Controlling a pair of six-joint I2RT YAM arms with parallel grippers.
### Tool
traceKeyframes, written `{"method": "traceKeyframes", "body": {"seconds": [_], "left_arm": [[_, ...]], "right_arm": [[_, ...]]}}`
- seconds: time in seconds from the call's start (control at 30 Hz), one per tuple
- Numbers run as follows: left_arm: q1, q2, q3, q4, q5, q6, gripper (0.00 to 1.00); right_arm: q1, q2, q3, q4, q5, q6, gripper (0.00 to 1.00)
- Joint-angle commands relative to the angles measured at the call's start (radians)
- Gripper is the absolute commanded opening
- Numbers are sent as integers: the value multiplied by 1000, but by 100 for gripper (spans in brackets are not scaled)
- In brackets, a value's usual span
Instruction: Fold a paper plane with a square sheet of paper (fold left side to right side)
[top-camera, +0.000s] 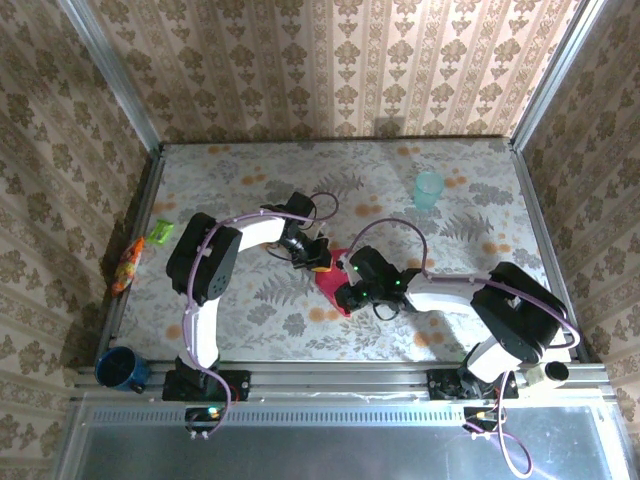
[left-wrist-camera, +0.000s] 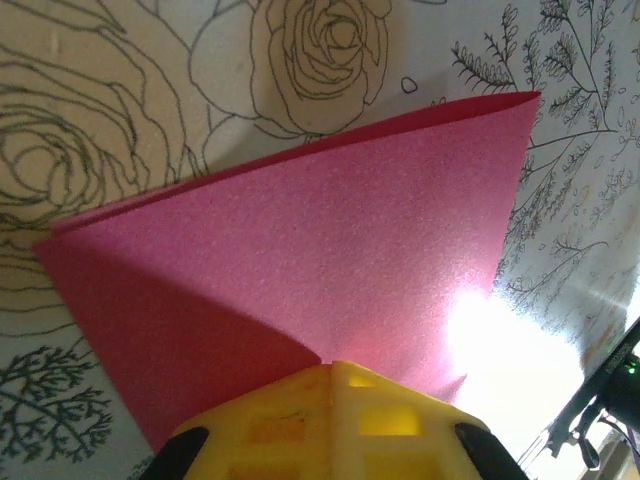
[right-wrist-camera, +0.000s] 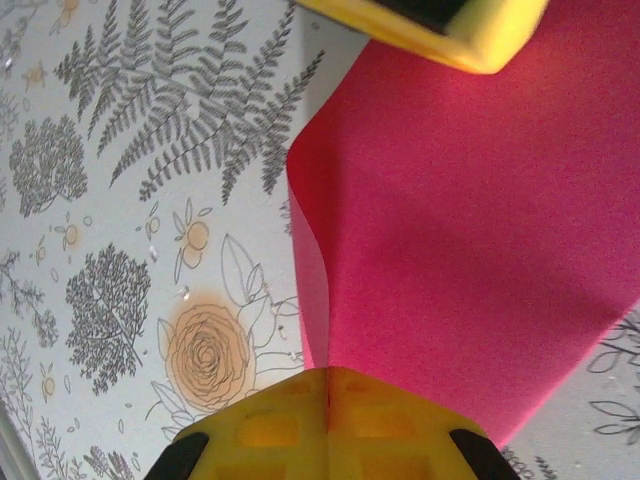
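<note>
**Top view.** The sheet of paper (top-camera: 330, 295) is at mid-table (top-camera: 250, 180), between the two arms, and shows as a small red wedge. The left gripper (top-camera: 318, 258) is at its far end and the right gripper (top-camera: 348, 285) is just beside it on the right. Both are on the sheet. A teal cup (top-camera: 428, 188) stands well apart at the far right. The packets (top-camera: 140, 250) lie at the left edge and a blue mug (top-camera: 120, 368) sits at the near left corner. None of these is involved.

**Left wrist.** The left gripper (left-wrist-camera: 333, 368) has its yellow fingers pressed together, pressing down on top of the sheet (left-wrist-camera: 330, 230). The paper is doubled over, with one layer above the other. The layers gape along the far edge, and the bend at the far right is rounded, not sharp.

**Right wrist.** The right gripper (right-wrist-camera: 328, 372) is also closed, nipping the sheet (right-wrist-camera: 470, 220) at its edge. The paper curls up off the table along its left side. The left gripper's yellow fingertip (right-wrist-camera: 440, 30) is on the sheet at the top.

**Judgement.** The left-to-right fold is under way, with the sheet carried over but not yet creased. Next the free edges need to be lined up and the sheet laid flat. Then the bend needs pressing down without the layers skewing.
</note>
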Motion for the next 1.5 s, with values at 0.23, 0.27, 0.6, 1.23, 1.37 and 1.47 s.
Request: {"method": "traceKeyframes", "body": {"seconds": [0.23,0.27,0.6,1.23,1.37,1.47], "left_arm": [[-14,47,5,-83,-90,36,5],[-14,47,7,-85,-90,37,5],[-16,45,11,-89,-95,34,5],[-19,43,7,-92,-104,29,5],[-19,44,8,-92,-106,29,5],[-19,44,8,-92,-107,29,5]], "right_arm": [[-32,56,73,-113,35,17,0],[-32,60,76,-114,39,17,0],[-32,72,69,-104,64,26,0],[-34,70,61,-97,73,30,0],[-34,53,45,-90,66,34,0],[-33,50,42,-94,65,34,0]]}}
